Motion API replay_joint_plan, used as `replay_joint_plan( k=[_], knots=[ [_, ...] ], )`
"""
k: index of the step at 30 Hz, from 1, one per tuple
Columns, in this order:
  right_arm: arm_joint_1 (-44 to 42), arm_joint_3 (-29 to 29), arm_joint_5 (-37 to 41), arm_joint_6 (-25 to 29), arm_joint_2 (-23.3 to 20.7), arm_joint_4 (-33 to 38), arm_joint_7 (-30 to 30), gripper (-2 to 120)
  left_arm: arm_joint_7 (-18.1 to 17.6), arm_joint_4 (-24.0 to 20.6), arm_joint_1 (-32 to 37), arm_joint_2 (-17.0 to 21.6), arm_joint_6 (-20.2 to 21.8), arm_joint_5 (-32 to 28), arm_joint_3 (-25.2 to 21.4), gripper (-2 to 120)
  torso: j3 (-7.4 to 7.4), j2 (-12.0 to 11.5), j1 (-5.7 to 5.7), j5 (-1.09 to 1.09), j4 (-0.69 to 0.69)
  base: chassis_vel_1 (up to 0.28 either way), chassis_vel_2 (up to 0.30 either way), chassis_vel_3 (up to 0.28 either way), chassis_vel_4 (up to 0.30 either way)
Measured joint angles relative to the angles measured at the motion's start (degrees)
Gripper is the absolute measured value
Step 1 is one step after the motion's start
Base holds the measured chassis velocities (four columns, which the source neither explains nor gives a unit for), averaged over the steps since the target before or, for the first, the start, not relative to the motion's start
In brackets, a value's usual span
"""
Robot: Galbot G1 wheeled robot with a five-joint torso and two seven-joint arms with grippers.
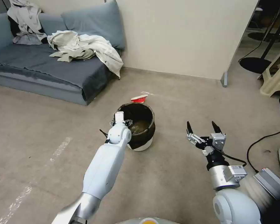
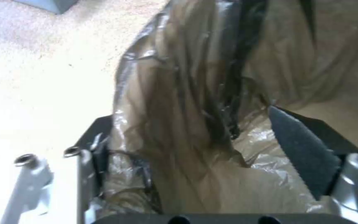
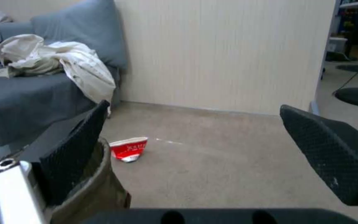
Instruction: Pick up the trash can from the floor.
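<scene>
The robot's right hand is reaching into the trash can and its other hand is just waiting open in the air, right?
Not quite: it's the left hand at the trash can, straddling its bag-covered rim. The right hand is the one waiting open above the floor. The head view shows both.

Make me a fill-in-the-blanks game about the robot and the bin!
1. The left tool straddles the ____ of the trash can.
2. The trash can stands on the ____.
3. The right tool hangs in the air with its jaws ____.
4. The crumpled paper cup behind the trash can is red and ____.

Missing words: rim; floor; open; white
</scene>
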Motion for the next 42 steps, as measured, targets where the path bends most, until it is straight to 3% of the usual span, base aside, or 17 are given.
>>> replay_joint_plan(
  k=[15, 21, 25, 42],
  knots=[
    [0.17, -0.01, 0.08, 0.05, -0.11, -0.24, -0.02, 100, -0.34, -1.42, 0.68, 0.40, 0.01, -0.31, 0.76, 32, 0.01, 0.00, 0.00, -0.03, -0.02, 0.000, 0.000, 0.000, 0.000],
    [0.16, -0.09, 0.07, 0.05, -0.09, -0.14, -0.03, 100, -0.70, -2.29, 1.07, 0.79, 0.02, -0.82, 0.91, 23, 0.01, 0.00, 0.00, -0.03, -0.02, 0.000, 0.000, 0.000, 0.000],
    [0.11, -0.10, 0.03, 0.05, -0.08, 0.25, -0.04, 100, -1.26, -4.71, 2.28, 1.65, 0.03, -2.27, 0.88, 11, 0.01, 0.00, 0.00, -0.04, -0.02, 0.000, 0.000, 0.000, 0.000],
    [0.11, 0.33, 0.18, -0.07, -0.43, 0.91, 0.09, 100, -3.04, -17.03, 7.50, 5.59, -1.48, -7.41, -1.66, 4, 0.02, -0.01, 0.01, -0.04, -0.03, 0.000, 0.000, 0.000, 0.000]
  ],
)
